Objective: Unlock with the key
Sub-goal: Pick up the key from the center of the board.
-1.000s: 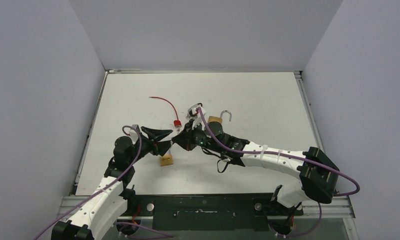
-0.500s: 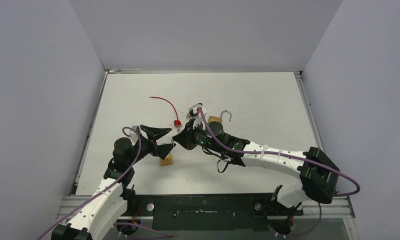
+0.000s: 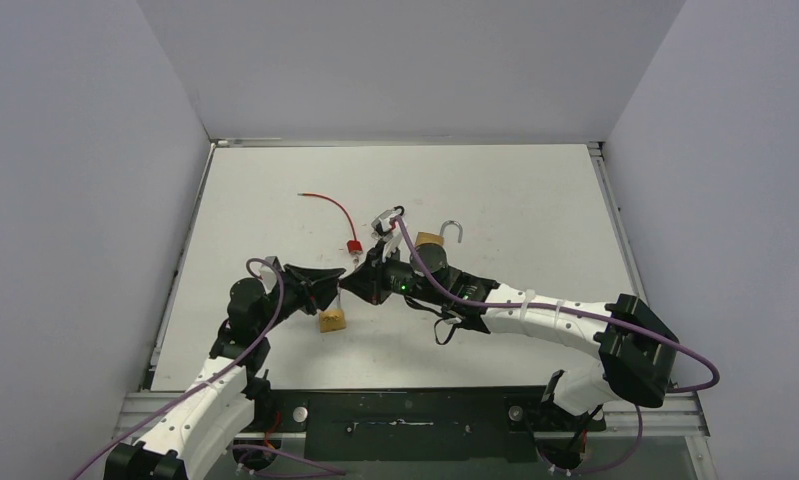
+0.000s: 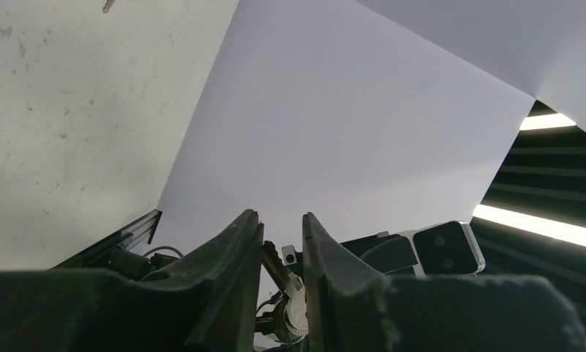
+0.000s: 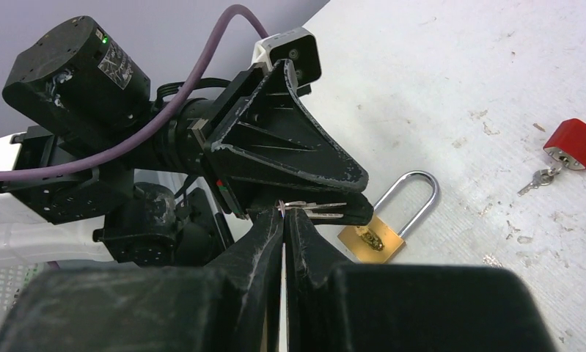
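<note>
white tbl, red lock, brass lock, key

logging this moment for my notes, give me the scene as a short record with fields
right hand: shut, pinching the key by one end
left hand: fingers either side of the key, grip unclear
brass padlock: on the table near the hands, shackle closed
second brass padlock: farther back, shackle open
red padlock: on the table, apart from both hands
</note>
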You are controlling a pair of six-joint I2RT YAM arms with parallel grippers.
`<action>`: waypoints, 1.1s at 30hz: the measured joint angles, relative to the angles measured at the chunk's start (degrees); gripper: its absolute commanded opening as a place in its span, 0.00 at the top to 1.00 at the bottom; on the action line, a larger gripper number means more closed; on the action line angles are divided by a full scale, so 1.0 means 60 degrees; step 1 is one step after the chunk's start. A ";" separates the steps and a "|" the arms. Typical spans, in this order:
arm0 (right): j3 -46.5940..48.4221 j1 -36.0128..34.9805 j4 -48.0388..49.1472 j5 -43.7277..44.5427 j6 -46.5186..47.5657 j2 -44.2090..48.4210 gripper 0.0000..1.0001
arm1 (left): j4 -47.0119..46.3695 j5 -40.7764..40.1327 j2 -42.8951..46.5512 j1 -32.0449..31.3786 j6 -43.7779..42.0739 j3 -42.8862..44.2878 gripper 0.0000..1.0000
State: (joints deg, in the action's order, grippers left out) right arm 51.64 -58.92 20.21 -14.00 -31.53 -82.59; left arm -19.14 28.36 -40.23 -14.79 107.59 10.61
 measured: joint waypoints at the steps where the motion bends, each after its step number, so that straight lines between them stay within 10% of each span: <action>1: 0.0000 0.0000 0.0025 -0.0040 0.0000 0.0000 1.00 | -0.0029 -0.0015 -0.0007 0.0000 0.0029 -0.0007 0.79; 8: -0.0149 0.0004 0.0062 -0.0076 -0.0033 0.0131 1.00 | -0.0146 -0.0149 -0.0004 0.0000 0.0186 -0.0113 1.00; 19: -0.0492 0.0168 -0.0237 -0.0106 -0.0084 0.0339 0.98 | -0.0113 -0.0514 0.0015 0.0025 -0.0710 -0.0120 1.00; 24: -0.0492 0.0324 -0.0419 -0.0102 -0.0291 0.0342 0.44 | -0.0127 -0.0801 0.0095 0.0025 -0.1880 -0.0106 1.00; 33: -0.0539 0.0637 -0.0299 -0.0069 -0.1169 0.0361 0.32 | -0.0302 -0.1326 0.0361 0.0025 -0.5111 0.0725 1.00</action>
State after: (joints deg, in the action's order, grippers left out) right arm 48.40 -55.09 18.41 -14.41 -38.54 -80.42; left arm -20.95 20.40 -38.06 -14.63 76.93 14.96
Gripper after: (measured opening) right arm 0.674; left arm 0.007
